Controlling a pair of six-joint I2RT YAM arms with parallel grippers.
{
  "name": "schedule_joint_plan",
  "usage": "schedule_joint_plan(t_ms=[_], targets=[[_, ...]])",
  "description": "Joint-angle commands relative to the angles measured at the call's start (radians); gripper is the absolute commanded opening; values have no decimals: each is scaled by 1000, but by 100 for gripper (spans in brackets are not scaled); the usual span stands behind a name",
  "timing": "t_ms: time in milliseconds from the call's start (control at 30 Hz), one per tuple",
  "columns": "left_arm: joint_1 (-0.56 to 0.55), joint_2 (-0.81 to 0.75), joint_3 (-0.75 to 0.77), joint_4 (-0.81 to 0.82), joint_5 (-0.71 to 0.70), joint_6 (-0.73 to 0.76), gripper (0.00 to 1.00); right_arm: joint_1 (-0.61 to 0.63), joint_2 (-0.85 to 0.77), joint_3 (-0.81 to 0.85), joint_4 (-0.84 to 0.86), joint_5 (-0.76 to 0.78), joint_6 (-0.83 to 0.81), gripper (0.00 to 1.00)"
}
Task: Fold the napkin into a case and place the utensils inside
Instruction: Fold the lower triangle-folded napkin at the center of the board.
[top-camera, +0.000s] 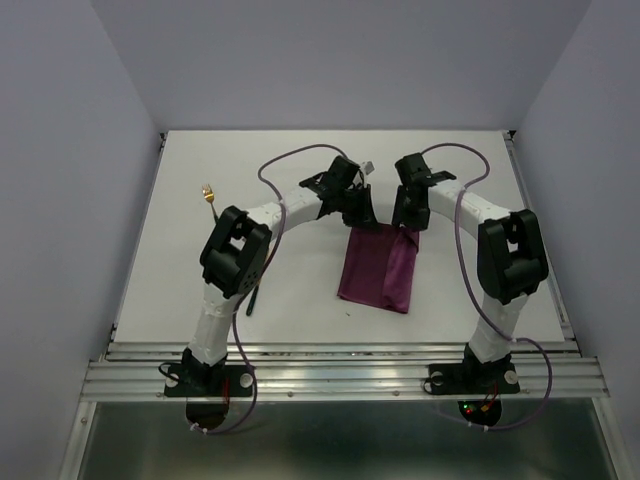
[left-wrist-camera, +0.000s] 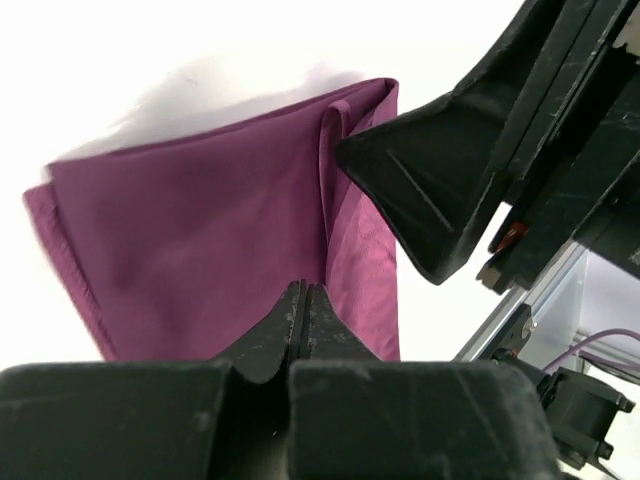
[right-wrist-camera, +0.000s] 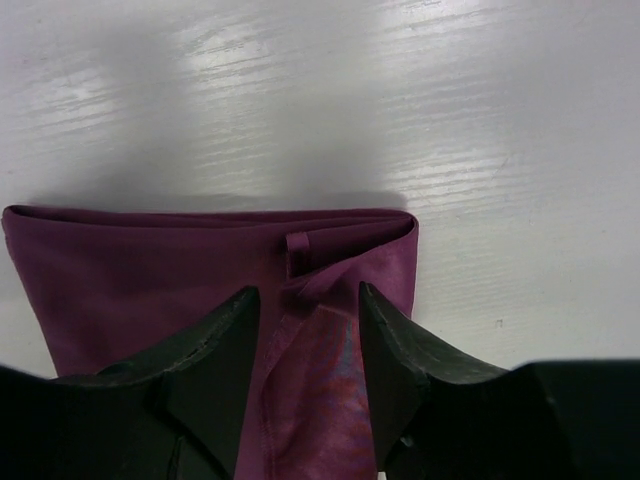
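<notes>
The plum-purple napkin (top-camera: 378, 272) lies folded into a layered rectangle at mid-table, with a small flap turned up at its far right corner (right-wrist-camera: 300, 250). My left gripper (top-camera: 362, 218) is at the napkin's far edge. Its fingertips (left-wrist-camera: 305, 292) are shut just above the cloth (left-wrist-camera: 200, 250), and nothing shows between them. My right gripper (top-camera: 405, 228) stands open over the far right corner, its fingers (right-wrist-camera: 225, 330) straddling a raised fold of cloth (right-wrist-camera: 150, 270). A fork with a gold head (top-camera: 208, 191) lies at the far left. A slim black handle (top-camera: 252, 300) sticks out beneath the left arm.
The white table (top-camera: 470, 160) is walled by pale panels on three sides. An aluminium rail (top-camera: 340, 365) runs along the near edge, where both arm bases are bolted. The two wrists hang close together over the napkin's far edge.
</notes>
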Motion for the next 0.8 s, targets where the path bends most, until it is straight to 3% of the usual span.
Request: schedule_joint_plan(t_ms=[0,33,200,400,767], targets=[[4,65,57,-5,68,-8,0,10,43,67,-16,39,-18,48],[5,85,61,-8,83,-12,0,10,51,65,-15,39,-18,42],[7,117,61,4,86,-17,0,10,80,28,-7,43,-1,31],[10,149,57,8,100,-6,0,10,68,2,10,39,-1,1],[13,166,3,40,122,-19,0,19,-18,-6,62,-46,-33,1]])
